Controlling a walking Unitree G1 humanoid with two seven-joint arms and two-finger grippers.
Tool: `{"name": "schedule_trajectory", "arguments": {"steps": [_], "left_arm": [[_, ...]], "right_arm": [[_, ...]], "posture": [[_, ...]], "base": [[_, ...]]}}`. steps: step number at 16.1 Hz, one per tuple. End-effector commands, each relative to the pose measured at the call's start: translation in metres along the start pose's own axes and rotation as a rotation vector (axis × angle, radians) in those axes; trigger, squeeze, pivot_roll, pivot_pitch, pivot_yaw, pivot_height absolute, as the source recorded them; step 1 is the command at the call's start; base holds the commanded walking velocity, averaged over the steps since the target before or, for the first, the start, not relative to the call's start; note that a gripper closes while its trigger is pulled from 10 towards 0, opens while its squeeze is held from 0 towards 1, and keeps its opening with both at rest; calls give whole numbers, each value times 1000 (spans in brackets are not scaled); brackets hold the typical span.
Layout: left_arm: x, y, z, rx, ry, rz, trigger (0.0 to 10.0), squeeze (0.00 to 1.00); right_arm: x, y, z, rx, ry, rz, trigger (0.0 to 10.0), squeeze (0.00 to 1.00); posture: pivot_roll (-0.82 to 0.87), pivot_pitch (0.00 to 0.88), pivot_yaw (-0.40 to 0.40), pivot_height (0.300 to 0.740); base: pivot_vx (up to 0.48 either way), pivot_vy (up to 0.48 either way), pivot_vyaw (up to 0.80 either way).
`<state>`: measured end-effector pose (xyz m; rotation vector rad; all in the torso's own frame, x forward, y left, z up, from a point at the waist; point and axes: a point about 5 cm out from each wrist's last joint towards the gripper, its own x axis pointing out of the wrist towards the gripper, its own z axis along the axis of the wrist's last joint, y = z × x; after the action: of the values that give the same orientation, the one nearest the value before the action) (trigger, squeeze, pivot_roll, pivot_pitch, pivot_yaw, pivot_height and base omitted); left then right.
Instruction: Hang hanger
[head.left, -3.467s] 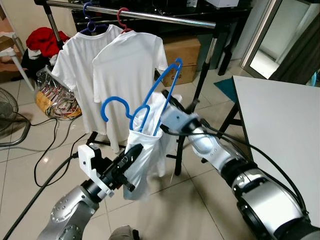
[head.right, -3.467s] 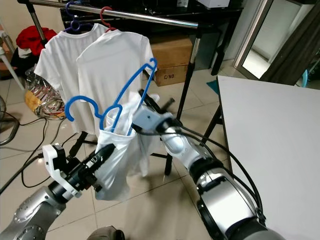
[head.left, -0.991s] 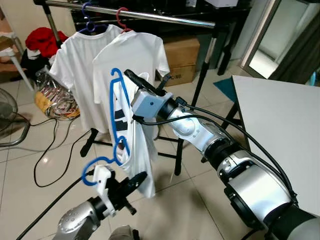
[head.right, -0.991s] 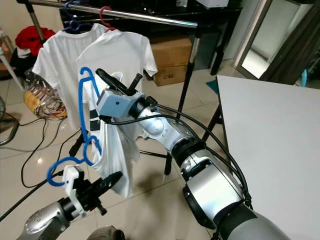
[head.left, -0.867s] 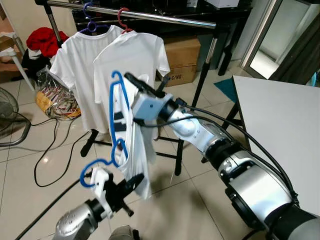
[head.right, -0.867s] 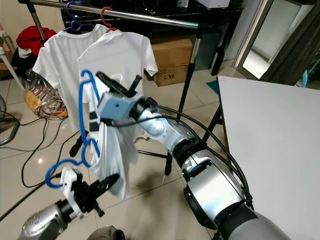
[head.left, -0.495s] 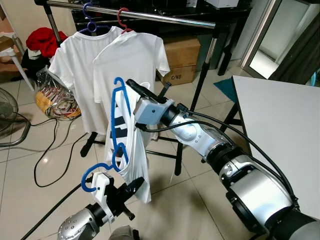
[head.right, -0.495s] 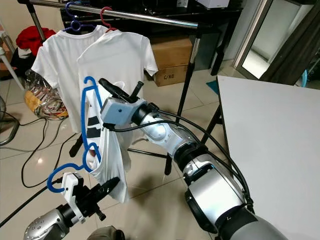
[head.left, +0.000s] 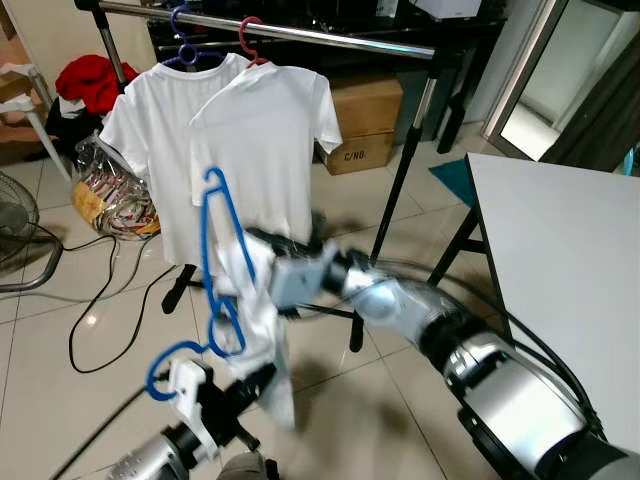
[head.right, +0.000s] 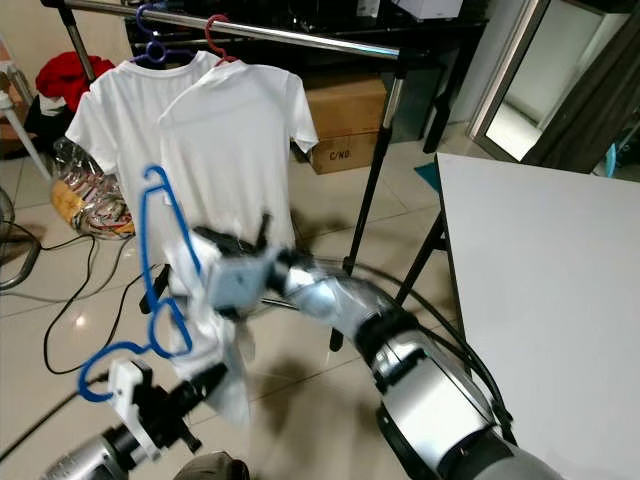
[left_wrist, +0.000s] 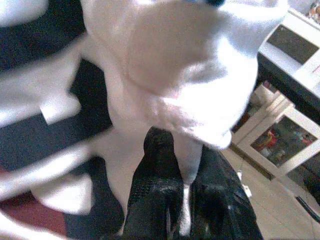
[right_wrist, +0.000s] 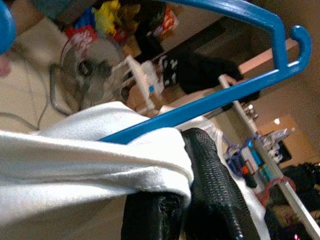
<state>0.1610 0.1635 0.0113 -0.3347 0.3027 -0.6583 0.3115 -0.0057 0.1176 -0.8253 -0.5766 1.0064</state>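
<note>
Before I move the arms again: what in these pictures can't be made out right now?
- Right gripper: motion-blurred in both eye views.
- Blue hanger: its lower arm sits inside the white shirt.
- Left gripper: cloth covers its tips in the left wrist view.
- Clothes rail: its left end is cut off by the picture's edge in the eye views.

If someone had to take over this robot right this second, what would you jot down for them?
Right gripper: fingers shut on the white shirt against the blue hanger, held in front of the rack.
Left gripper: low down, fingers pinching the shirt's lower cloth.
Blue hanger: tilted on end, hook pointing down near the left gripper, shirt only partly on it.
Rail: two white shirts already hang there.
Left to do: seat the shirt, turn the hook up, hang it on the rail.
</note>
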Motion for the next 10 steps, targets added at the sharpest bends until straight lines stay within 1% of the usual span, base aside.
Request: {"name": "schedule_trajectory", "arguments": {"steps": [1,2,5,7,9,10], "left_arm": [[2,-5,-7,-5,26,-20,10000,0],[3,-8,-10,-16,25,-19,10000,0],[7,-8,-7,-9,14,-22,10000,0],[10,-7,-5,16,11,-28,10000,0],[11,-9,-4,23,12,-33,10000,0],[10,-9,-5,21,14,-33,10000,0]], "right_arm": [[1,-5,1,-10,-4,-20,10000,0],[-3,-4,-5,29,34,-20,10000,0],[-10,6,-12,32,80,-10,10000,0],[-15,15,-20,106,157,-20,10000,0],[-20,22,-27,175,212,-22,10000,0],[-24,25,-31,242,251,-34,10000,0]], "posture": [[144,4,-27,740],[144,4,-27,740],[137,1,-32,740],[137,0,-33,740],[137,0,-33,740],[137,0,-33,740]], "base": [[0,0,0],[0,0,0],[0,0,0],[0,0,0],[0,0,0],[0,0,0]]}}
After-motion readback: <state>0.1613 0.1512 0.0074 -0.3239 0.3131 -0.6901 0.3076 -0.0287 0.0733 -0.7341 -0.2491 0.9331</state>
